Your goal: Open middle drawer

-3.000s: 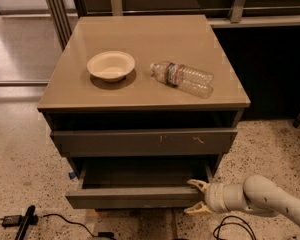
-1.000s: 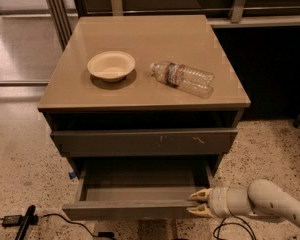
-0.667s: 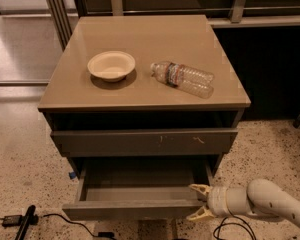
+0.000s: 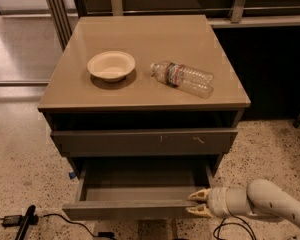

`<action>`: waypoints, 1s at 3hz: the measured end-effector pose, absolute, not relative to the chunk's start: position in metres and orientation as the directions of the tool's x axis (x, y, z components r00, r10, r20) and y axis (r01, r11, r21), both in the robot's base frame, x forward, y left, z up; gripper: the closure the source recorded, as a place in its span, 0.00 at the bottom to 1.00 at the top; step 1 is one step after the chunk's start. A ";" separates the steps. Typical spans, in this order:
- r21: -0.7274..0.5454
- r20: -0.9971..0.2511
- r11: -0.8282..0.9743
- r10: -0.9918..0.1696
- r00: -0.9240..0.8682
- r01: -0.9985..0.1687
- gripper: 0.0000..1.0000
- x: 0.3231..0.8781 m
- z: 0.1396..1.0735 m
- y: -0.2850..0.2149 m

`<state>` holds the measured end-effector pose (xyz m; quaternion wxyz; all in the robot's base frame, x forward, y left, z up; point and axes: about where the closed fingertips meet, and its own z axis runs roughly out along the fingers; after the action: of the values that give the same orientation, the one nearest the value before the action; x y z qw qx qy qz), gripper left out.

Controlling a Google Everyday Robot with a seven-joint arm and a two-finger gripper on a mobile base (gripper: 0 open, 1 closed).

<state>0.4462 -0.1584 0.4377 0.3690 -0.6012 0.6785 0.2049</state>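
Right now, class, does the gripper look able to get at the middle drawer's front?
Probably yes. The gripper sits low at the right end of the middle drawer, whose front stands pulled out from the cabinet. Nothing visible lies between them.

The pale arm reaches in from the lower right, gripper pointing left, fingers closed.
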 end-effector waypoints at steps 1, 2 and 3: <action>-0.159 -0.744 0.188 -0.668 -0.007 -0.969 1.00 0.429 0.435 -0.164; -0.162 -0.745 0.183 -0.667 -0.002 -0.970 1.00 0.422 0.437 -0.163; -0.163 -0.746 0.190 -0.666 -0.005 -0.968 1.00 0.414 0.438 -0.165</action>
<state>0.4138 -0.1654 0.4382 0.3672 -0.6024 0.6782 0.2058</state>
